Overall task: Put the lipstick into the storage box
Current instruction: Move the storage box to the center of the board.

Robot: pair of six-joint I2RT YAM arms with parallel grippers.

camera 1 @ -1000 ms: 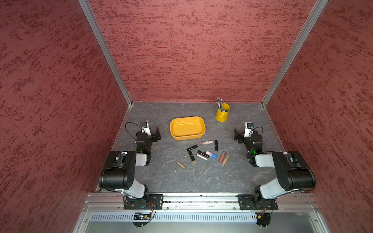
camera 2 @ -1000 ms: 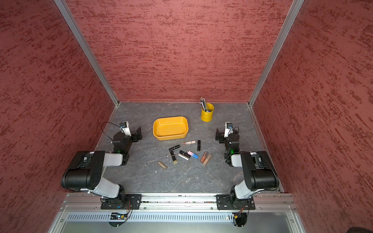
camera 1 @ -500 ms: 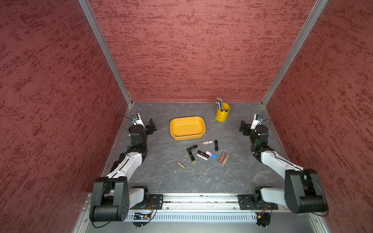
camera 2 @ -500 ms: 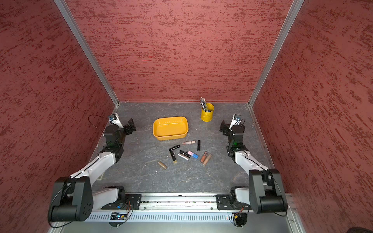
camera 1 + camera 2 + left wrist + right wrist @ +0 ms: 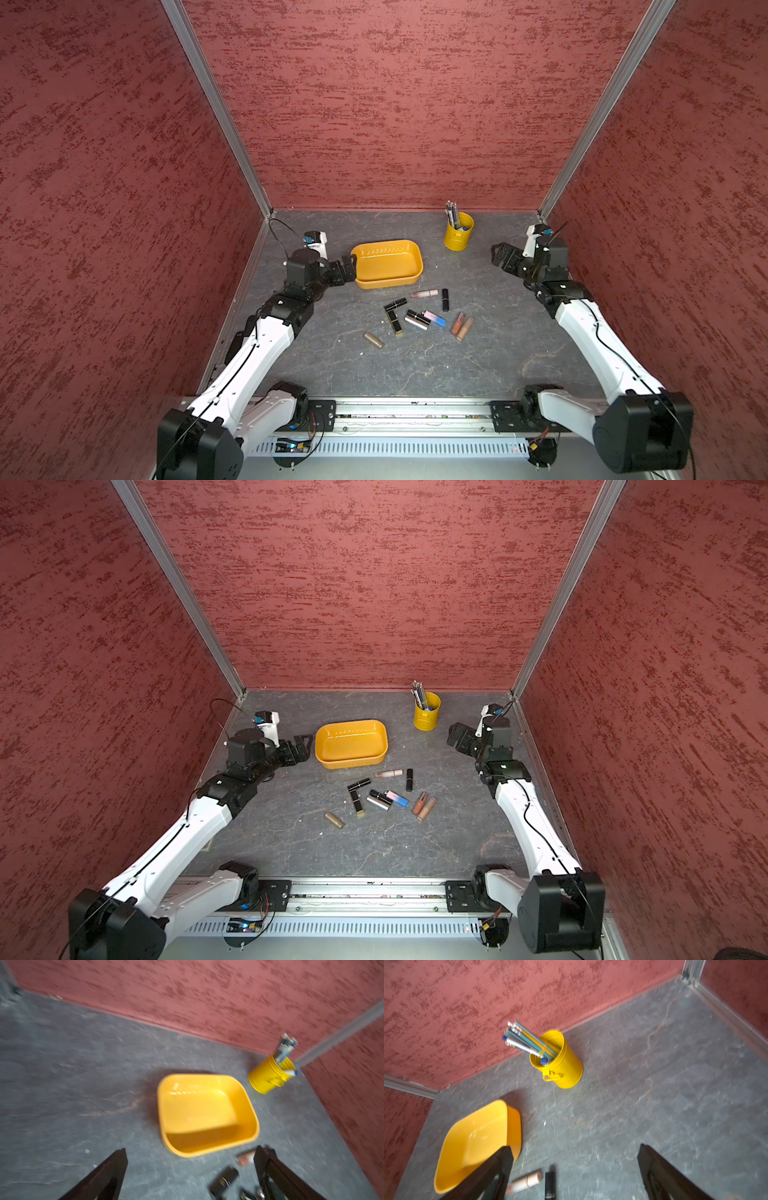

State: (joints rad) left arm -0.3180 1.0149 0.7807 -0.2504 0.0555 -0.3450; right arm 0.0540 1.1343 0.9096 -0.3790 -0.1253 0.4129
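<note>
The storage box (image 5: 386,264) (image 5: 351,744) is a shallow orange-yellow tub at the back middle of the grey table, and it is empty. Several lipsticks lie loose in front of it, among them a pale pink tube (image 5: 424,293), a black one (image 5: 445,300), a silver one (image 5: 417,320) and a gold one (image 5: 373,339). My left gripper (image 5: 347,266) (image 5: 191,1148) hangs open just left of the box (image 5: 205,1113). My right gripper (image 5: 500,257) (image 5: 574,1146) is open at the back right, well away from the lipsticks. The pink tube (image 5: 525,1183) and the black one (image 5: 550,1184) show in the right wrist view.
A yellow pen cup (image 5: 458,237) (image 5: 560,1066) with pens stands at the back, right of the box. Red walls close in the table on three sides. A metal rail (image 5: 415,415) with the arm bases runs along the front edge.
Both arms have unfolded from their tucked rest and reached forward. The left gripper has swung right toward the box. The right gripper has mainly risen. The lipsticks and box have not moved.
</note>
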